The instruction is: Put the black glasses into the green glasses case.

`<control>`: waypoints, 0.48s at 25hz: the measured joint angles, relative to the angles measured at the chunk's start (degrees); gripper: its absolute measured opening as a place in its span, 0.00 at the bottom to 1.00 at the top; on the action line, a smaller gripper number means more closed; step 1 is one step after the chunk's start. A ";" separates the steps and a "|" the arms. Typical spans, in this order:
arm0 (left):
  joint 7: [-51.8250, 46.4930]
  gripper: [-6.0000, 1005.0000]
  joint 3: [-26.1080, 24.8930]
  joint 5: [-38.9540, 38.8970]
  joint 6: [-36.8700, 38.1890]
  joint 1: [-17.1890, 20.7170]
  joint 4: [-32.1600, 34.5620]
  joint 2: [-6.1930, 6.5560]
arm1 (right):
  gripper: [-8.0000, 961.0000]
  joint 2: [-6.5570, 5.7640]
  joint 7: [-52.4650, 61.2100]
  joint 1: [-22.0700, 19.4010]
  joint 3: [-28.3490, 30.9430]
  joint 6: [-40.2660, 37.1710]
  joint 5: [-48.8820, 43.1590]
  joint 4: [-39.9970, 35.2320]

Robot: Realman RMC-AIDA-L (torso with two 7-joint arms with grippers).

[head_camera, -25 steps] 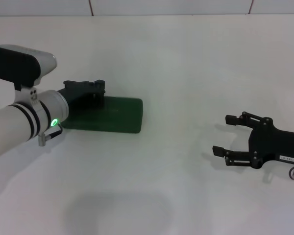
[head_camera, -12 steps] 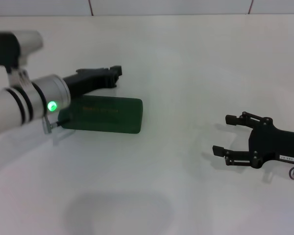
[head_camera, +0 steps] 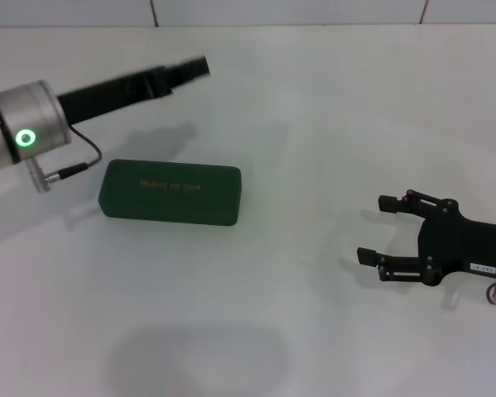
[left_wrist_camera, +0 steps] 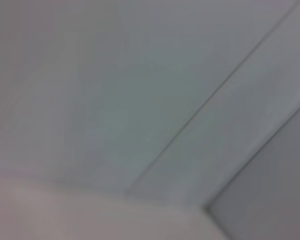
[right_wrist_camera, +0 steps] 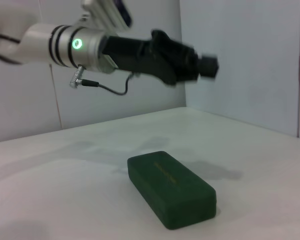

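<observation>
Green glasses case [head_camera: 170, 194]: closed, flat on the table [head_camera: 314, 124]. Black glasses: none in view; we judge them inside. Left gripper [head_camera: 184, 69]: raised beyond the case, claw nearly shut. Right gripper [head_camera: 380, 228]: parked, claw spread. We advise confirming the lid latched.

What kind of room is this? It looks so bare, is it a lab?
Probably a test bench or lab corner, not a home. A plain white table stands against pale tiled walls, and on it lies only a shut green glasses case. The left gripper hangs above it; the right gripper is low over the table.
</observation>
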 joint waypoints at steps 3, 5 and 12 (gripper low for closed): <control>16.21 0.07 -5.48 -1.68 3.42 2.67 -0.07 -2.57 | 0.93 0.00 -0.06 -0.31 0.21 -0.09 0.00 0.00; 27.07 0.15 -6.19 -5.03 5.00 4.13 -1.94 -2.81 | 0.93 0.00 -0.18 -0.40 0.32 -0.10 0.13 0.00; 66.28 0.40 -6.46 -13.73 5.25 7.71 -11.79 -2.95 | 0.93 0.18 -1.70 -0.92 3.63 -0.40 0.69 0.00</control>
